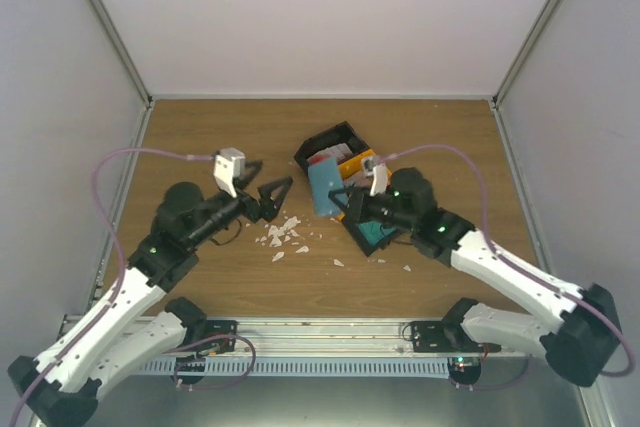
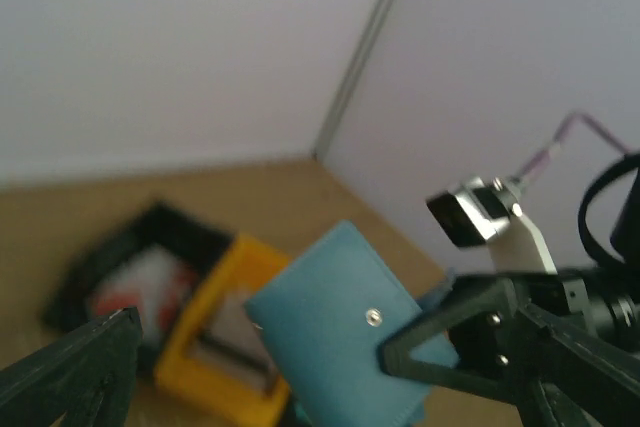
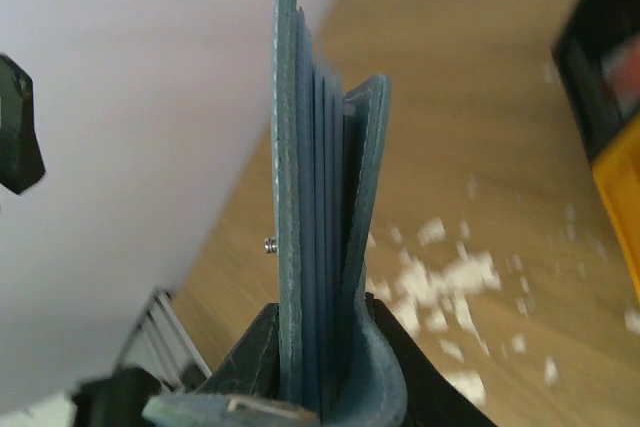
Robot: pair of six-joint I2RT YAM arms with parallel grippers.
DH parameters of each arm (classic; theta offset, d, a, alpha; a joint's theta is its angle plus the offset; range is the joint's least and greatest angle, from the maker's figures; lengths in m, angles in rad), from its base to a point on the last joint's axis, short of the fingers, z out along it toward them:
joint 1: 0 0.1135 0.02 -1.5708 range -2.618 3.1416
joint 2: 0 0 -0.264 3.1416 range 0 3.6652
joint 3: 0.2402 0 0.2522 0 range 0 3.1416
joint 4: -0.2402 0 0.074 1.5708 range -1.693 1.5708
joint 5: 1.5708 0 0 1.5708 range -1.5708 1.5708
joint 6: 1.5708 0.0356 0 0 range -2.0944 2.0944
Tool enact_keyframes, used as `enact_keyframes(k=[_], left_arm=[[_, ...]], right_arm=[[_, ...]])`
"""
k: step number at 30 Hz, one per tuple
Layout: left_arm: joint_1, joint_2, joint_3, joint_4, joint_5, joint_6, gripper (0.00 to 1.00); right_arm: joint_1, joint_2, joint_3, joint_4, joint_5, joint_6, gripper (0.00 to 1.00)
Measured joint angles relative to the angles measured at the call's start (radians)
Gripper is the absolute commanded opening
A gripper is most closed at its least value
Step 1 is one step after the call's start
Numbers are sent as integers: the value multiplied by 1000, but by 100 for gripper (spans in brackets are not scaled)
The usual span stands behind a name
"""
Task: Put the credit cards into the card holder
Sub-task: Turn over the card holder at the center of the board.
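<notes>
My right gripper (image 1: 345, 202) is shut on the blue-teal card holder (image 1: 324, 187) and holds it upright above the table. In the right wrist view the card holder (image 3: 320, 227) stands edge-on between the shut jaws of the right gripper (image 3: 325, 319), its pockets stacked side by side. My left gripper (image 1: 266, 187) hangs open just left of it, holding nothing. The left wrist view shows the card holder (image 2: 340, 337) with its snap stud, close ahead of the wide jaws of the left gripper (image 2: 258, 339). A red-and-white credit card (image 2: 140, 292) lies in the black tray.
A black tray (image 1: 330, 139) and an orange tray (image 1: 355, 161) sit behind the card holder. Torn white scraps (image 1: 280, 234) litter the wood between the arms. A flat teal piece (image 1: 378, 236) lies under the right arm. White walls enclose the table.
</notes>
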Motion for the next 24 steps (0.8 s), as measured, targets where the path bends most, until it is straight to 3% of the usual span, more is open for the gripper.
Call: enact_keyframes(k=[7,12,19,24], left_arm=[[8,54,-321,-38,167,-286,98],[22,71,-511,79,292,-486,91],[35,130,-613,361,403,-670,88],[50,136,-613,488,451,-715,70]], right_arm=[[39,140,-196,139,-97,27,18],[39,196,-212,293,-183,66,18],[39,315,-273,533,-312,158,19],[39,345,-325,689,-387,220,21]])
